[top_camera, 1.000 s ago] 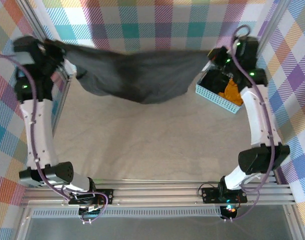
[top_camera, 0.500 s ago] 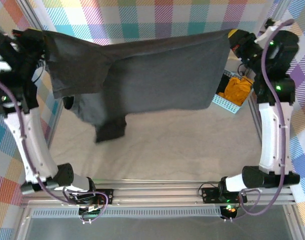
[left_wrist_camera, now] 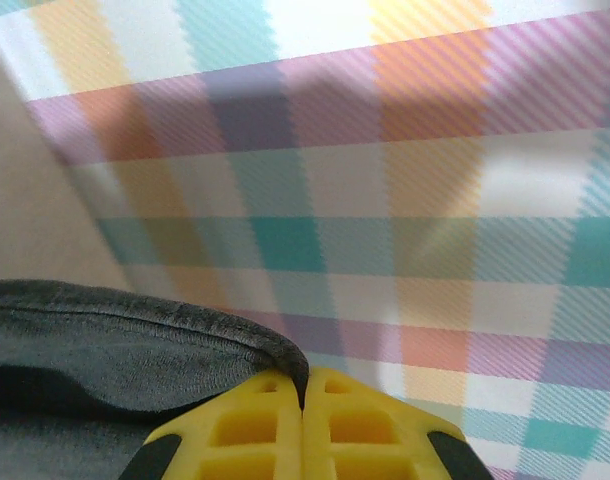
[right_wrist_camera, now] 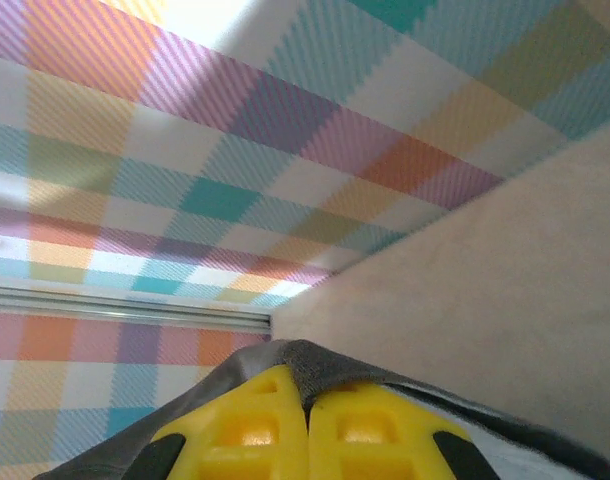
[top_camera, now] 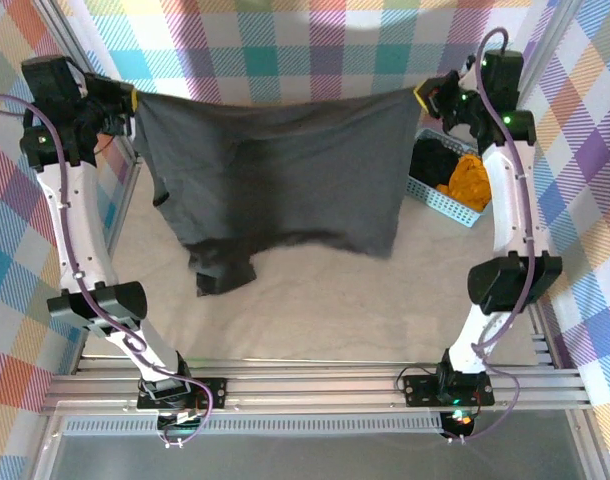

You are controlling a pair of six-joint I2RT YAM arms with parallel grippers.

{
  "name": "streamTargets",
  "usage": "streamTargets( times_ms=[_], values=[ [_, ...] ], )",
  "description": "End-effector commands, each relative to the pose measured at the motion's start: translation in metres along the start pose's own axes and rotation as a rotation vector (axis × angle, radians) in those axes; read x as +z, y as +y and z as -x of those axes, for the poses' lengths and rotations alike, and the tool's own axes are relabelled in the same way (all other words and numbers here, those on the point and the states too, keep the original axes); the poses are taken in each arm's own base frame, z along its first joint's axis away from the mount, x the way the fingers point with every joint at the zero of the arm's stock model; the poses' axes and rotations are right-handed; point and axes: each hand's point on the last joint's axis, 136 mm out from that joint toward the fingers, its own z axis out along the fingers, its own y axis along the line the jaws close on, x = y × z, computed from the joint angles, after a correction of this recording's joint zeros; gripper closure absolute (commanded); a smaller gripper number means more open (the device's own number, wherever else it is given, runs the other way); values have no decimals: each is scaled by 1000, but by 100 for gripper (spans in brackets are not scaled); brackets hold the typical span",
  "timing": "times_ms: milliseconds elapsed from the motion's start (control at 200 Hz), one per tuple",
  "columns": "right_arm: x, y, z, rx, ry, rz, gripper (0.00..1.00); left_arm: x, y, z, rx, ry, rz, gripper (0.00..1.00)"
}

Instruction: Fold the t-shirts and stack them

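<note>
Whereas half a second ago the arms were flung wider and the cloth rode higher, we now see both drawn inward, and the dark charcoal-grey t-shirt [top_camera: 285, 170] hangs as a broad sheet between them. Its top edge runs nearly straight from the left pincer [top_camera: 131, 100] to the right pincer [top_camera: 423, 97]. Each pincer is closed tight on a corner of that edge: in the wrist views the yellow fingers [left_wrist_camera: 245, 430] meet with only a fold of grey knit between them, and the same holds on the right [right_wrist_camera: 307, 385]. The shirt's lower hem sags unevenly, and a darker flap trails below its left corner; we cannot tell whether that flap touches the desk [top_camera: 315, 310]. The desk is pale beige and bare under the shirt. At its far right stands a light blue basket [top_camera: 437, 206] holding a black t-shirt [top_camera: 435, 158] and a mustard-orange t-shirt [top_camera: 468, 180]. Pastel plaid walls [top_camera: 315, 45] close in the far side and both flanks.
</note>
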Motion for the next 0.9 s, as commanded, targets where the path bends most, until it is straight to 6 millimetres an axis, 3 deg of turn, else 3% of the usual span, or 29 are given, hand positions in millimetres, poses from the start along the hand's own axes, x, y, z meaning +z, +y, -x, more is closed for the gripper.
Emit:
streamTargets(
  times_ms=[0, 85, 145, 215, 280, 360, 365, 430, 460, 585, 675, 770, 895],
  values=[
    [-43, 74, 42, -108, -137, 199, 100, -33, -89, 24, 79, -82, -313, 100],
    [-70, 102, 62, -142, -224, 272, 100, -80, -133, 37, 92, -165, -459, 100],
    [-87, 108, 71, -130, -262, 283, 100, -111, -148, 35, 89, -199, -502, 100],
    [-101, 105, 71, -109, -264, 264, 100, -132, -146, 24, 85, -197, -477, 100],
    [-109, 96, 59, -110, -244, 216, 100, -146, -124, 9, 91, -185, -377, 100],
    [-113, 69, 32, -93, -193, 133, 100, -153, -54, -14, 29, -160, -144, 100],
    [-108, 59, 28, -76, -177, 112, 100, -153, -48, -16, 22, -158, -128, 100],
    [-107, 9, -6, -18, -129, -5, 100, -161, 22, -40, -70, -131, 16, 100],
    [-107, -17, -24, 12, -101, -60, 100, -159, 65, -53, -121, -110, 90, 100],
    [-100, -147, -129, 131, 78, -382, 100, -163, 233, -115, -314, -12, 370, 100],
    [-93, -219, -195, 233, 172, -485, 100, -160, 345, -155, -380, 67, 565, 100],
    [-82, -271, -242, 276, 279, -572, 100, -147, 421, -183, -428, 154, 662, 100],
    [-65, -308, -276, 260, 438, -661, 100, -137, 464, -194, -408, 172, 679, 100]
  ],
)
